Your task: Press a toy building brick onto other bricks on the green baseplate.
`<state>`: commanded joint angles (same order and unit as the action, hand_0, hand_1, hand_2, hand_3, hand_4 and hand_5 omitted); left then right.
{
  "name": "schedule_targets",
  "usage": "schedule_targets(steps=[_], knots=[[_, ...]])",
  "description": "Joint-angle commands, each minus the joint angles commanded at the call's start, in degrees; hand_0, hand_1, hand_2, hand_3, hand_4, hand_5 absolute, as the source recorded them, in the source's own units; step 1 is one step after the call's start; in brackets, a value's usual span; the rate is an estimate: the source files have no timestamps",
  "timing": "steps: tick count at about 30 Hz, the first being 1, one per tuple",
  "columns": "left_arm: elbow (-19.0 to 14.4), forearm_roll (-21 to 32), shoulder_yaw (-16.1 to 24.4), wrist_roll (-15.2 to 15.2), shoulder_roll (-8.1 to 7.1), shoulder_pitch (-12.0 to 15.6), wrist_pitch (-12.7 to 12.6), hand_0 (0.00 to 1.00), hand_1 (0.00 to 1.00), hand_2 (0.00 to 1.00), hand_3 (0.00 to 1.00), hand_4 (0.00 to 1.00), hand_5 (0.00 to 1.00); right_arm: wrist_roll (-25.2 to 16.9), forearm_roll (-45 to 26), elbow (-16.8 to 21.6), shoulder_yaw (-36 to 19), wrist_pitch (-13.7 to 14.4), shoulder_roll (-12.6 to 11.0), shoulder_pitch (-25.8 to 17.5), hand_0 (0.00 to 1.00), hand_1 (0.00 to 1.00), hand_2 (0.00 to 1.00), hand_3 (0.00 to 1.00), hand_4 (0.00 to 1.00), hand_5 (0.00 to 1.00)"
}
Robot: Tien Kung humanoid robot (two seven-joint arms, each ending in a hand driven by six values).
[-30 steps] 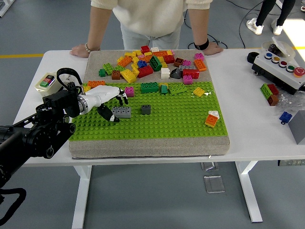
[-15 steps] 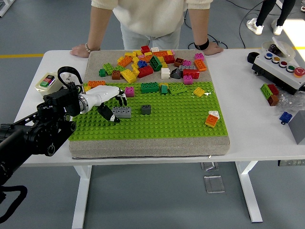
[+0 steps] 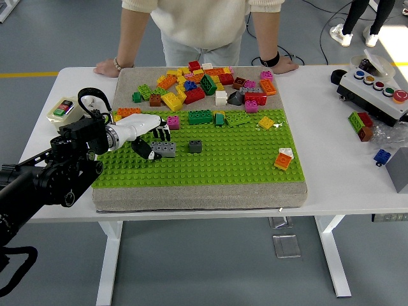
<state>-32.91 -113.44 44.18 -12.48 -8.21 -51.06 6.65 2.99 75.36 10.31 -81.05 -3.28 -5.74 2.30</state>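
Your left hand [image 3: 145, 132] reaches in from the left over the green baseplate [image 3: 210, 167], its white shell glossy and its dark-tipped fingers [image 3: 162, 132] loosely spread, curved down and holding nothing. The thumb tip sits just beside the left end of the grey brick [image 3: 164, 149]; you cannot tell from this view whether it touches.

That grey brick is your task piece. It lies flat on the baseplate near its left side, studs up, a rectangular block whose long axis runs left to right, roughly parallel to the table's near edge. A smaller dark grey brick [image 3: 195, 146], nearly square, stands a little apart to its right. A pink brick [image 3: 173, 122] sits just behind the hand's fingertips, and a long green brick [image 3: 200, 116] lies further right along the baseplate's far edge.

The baseplate is hard, studded plastic in bright green, resting on a rough, sandy-looking slab [image 3: 197, 199] with squared edges. On the slab's bare far strip a loose heap of bricks [image 3: 204, 83] mixes red, yellow, orange, white and green. An orange brick [image 3: 283, 160] sits tilted near the baseplate's right edge.

A person stands at the far side, both hands [image 3: 108, 67] flat on the white table [image 3: 344, 166].
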Motion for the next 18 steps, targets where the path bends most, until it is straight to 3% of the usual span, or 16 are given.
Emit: schedule_targets(steps=[18], knots=[[-0.8,-0.5,0.6,0.5,-0.47,0.0,1.4,0.588,0.563,0.564,0.55,0.907,0.002,0.0,-0.1,0.0,0.2,0.1,0.1,-0.1,0.76,0.688,0.731,0.704,0.981,0.493]])
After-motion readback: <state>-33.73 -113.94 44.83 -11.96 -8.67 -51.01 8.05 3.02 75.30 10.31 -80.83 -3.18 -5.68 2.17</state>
